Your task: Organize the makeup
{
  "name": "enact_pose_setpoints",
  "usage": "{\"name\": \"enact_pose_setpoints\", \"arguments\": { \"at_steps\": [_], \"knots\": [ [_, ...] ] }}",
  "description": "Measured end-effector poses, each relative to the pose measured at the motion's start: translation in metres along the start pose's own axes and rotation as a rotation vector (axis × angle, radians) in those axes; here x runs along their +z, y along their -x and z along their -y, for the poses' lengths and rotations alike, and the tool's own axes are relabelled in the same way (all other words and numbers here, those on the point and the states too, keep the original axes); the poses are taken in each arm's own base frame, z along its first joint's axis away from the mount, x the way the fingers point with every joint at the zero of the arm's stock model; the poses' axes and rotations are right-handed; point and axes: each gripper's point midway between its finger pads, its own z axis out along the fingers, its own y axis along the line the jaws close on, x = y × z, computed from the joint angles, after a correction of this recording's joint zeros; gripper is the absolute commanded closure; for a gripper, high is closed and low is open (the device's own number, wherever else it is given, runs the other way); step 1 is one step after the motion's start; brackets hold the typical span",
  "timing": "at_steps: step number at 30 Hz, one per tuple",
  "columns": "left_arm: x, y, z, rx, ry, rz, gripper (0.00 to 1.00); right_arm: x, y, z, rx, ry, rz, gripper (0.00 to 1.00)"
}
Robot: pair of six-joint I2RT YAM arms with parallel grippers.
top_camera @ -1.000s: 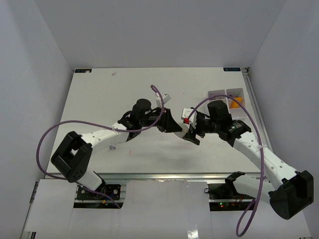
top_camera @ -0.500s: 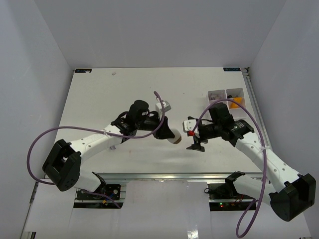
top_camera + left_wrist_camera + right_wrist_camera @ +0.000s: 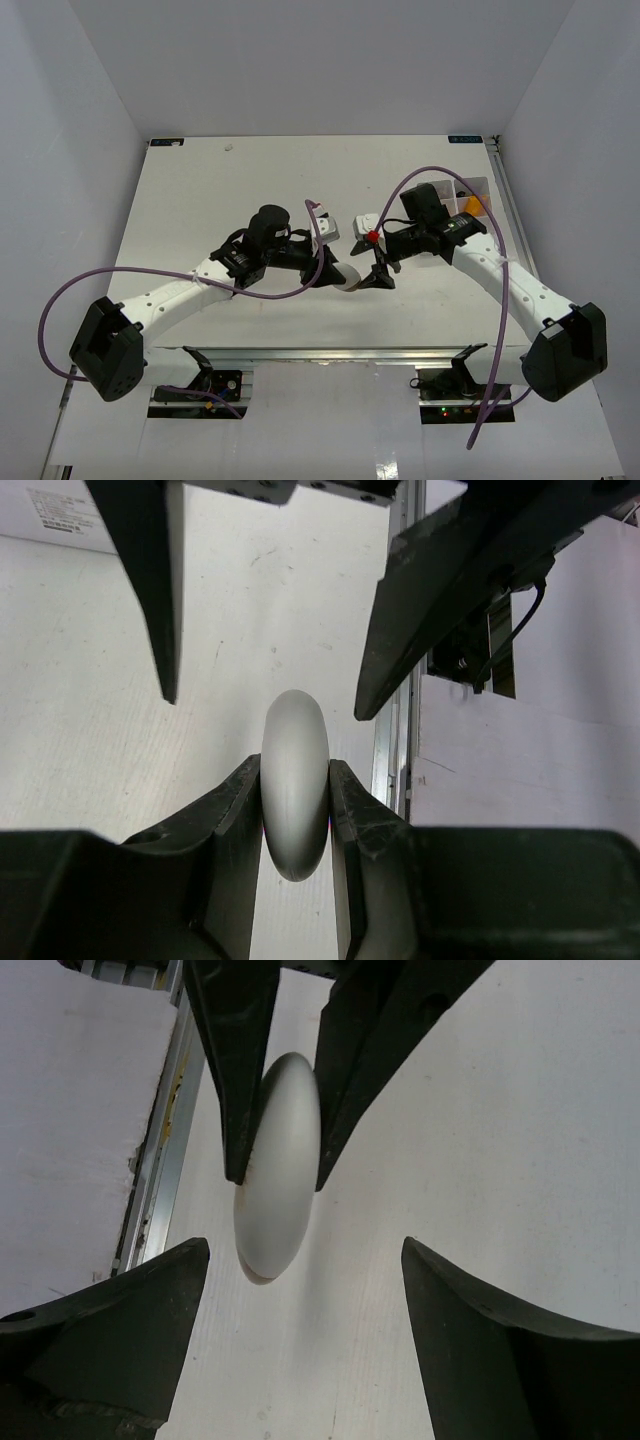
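Note:
The white oval compact point(image 3: 348, 278) hangs edge-on well above the table, near its middle. My left gripper point(image 3: 338, 272) is shut on it, black fingers pressing both flat faces point(image 3: 295, 780). My right gripper point(image 3: 378, 277) faces it from the right, open wide. Its fingertips point(image 3: 190, 1260) stand level with the compact's free end point(image 3: 280, 1170), one on each side, touching nothing. An orange item point(image 3: 476, 203) lies in the white tray point(image 3: 480, 184) at the back right. The other makeup is hidden or out of view.
The right arm covers most of the tray. Purple cables loop over both arms. The table's metal front rail point(image 3: 395, 750) runs in front of the compact. Grey walls close in the table on three sides.
The left arm has carried the compact slightly toward the table's front and to the left. The right gripper has swung left to face it, and its jaws have narrowed slightly.

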Motion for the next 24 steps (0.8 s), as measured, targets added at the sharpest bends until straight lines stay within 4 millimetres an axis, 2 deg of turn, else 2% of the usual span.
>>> {"name": "enact_pose_setpoints", "arguments": {
  "at_steps": [3,8,24],
  "knots": [
    [0.000,-0.004,0.001,0.012,-0.004,-0.010,1.00,0.002,0.006,0.005,0.034,0.003,0.012,0.36],
    [0.000,-0.006,-0.002,0.033,0.008,-0.020,1.00,0.009,0.000,0.006,0.117,0.028,0.007,0.43],
    [0.001,-0.013,-0.011,0.056,0.038,-0.044,1.00,0.025,-0.012,-0.001,0.202,0.083,-0.038,0.57]
  ]
}}
